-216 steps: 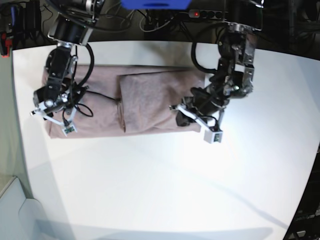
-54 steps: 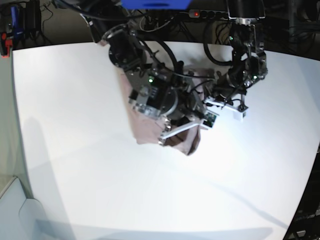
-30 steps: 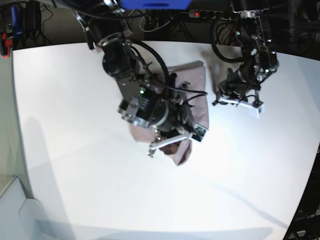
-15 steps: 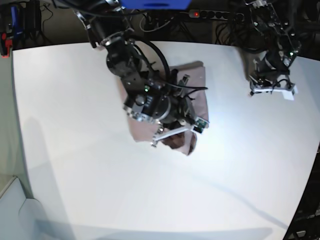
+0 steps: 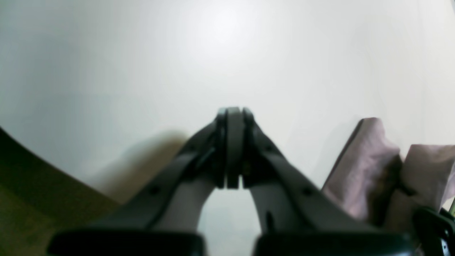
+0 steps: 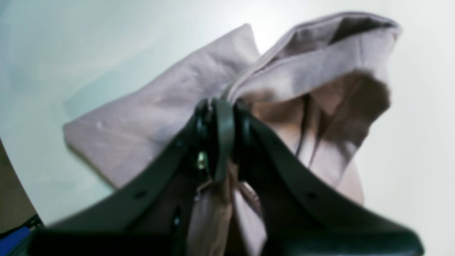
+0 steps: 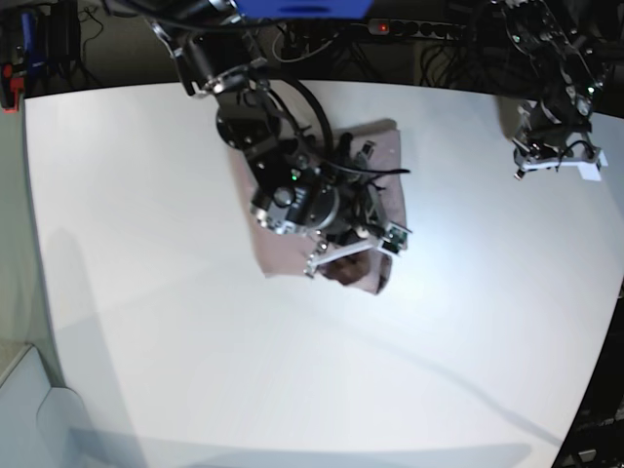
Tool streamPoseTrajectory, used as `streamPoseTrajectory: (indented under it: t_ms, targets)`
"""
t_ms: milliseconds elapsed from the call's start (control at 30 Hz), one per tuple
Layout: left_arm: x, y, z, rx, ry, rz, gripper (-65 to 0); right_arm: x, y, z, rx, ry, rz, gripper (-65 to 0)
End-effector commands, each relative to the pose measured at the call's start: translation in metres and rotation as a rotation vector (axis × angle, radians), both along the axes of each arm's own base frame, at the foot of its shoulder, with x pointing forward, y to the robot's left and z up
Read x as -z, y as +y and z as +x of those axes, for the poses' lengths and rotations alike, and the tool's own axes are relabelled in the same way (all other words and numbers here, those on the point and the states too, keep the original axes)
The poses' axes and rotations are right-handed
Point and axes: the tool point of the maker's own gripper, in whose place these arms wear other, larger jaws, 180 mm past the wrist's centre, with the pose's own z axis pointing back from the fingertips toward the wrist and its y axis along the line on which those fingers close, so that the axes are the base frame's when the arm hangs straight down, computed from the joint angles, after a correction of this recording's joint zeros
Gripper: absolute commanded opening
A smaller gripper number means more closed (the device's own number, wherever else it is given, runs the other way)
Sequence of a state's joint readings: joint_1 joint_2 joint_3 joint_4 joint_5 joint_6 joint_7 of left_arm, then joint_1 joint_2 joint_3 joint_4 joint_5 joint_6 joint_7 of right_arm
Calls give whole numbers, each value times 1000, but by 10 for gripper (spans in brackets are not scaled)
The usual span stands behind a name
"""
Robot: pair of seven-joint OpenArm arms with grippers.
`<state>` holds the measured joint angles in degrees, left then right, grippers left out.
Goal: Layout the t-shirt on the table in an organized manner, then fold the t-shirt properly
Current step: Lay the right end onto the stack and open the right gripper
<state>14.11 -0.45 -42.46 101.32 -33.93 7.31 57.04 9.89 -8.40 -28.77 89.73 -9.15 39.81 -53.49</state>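
Right jaws (image 6: 220, 117) pinching soft mauve t-shirt (image 6: 149, 117), smooth white table (image 7: 195, 370)

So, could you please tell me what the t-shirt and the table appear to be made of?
The t-shirt looks like soft matte knit cloth, probably cotton: it drapes and creases in limp folds where the right gripper pinches it. The table looks like a hard, smooth white board, perhaps laminate: it carries a soft sheen and clean shadows, with no grain.

Robotics lab: white table (image 7: 175, 351), power strip (image 7: 409, 26), cables.
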Motion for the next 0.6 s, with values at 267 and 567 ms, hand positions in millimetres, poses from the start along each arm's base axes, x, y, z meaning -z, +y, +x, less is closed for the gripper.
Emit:
streamPoseTrajectory:
  t_ms: [267, 567]
  targets:
    - [-10, 2, 6, 0, -32, 3, -647, -15, 10, 4, -16, -36, 38, -650]
    - [-10, 2, 7, 0, -34, 3, -647, -13, 32, -18, -107, -36, 27, -532]
